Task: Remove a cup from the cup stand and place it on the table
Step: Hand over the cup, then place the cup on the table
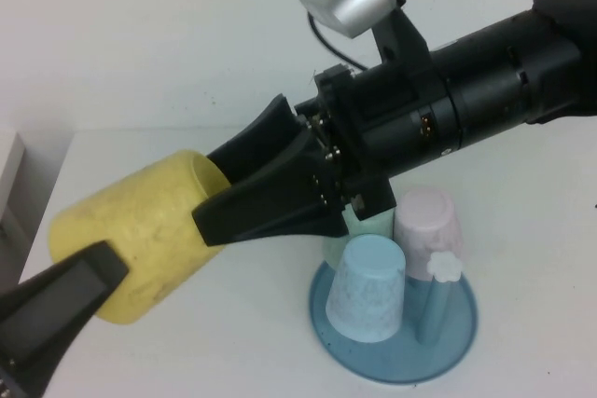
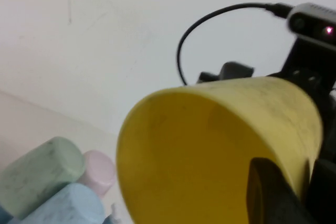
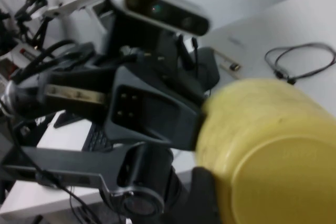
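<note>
The pale yellow cup (image 1: 131, 230) hangs on its side in the air above the table (image 1: 233, 351), left of the blue cup stand (image 1: 457, 342). My right gripper (image 1: 205, 188) reaches in from the upper right and its black fingers clasp the cup's closed end. The cup's base is at the lower right of the right wrist view (image 3: 273, 145). My left gripper (image 1: 93, 272) comes up from the lower left and is closing on the cup's rim. In the left wrist view one finger (image 2: 268, 192) is inside the cup's mouth (image 2: 184, 150) and the other is outside the wall.
On the stand, a light blue cup (image 1: 368, 286), a pink cup (image 1: 427, 221) and a pale green cup (image 1: 359, 226) sit upside down. A bare peg with a white flower cap (image 1: 445, 267) stands beside them. A white box (image 1: 9, 184) is at the left edge.
</note>
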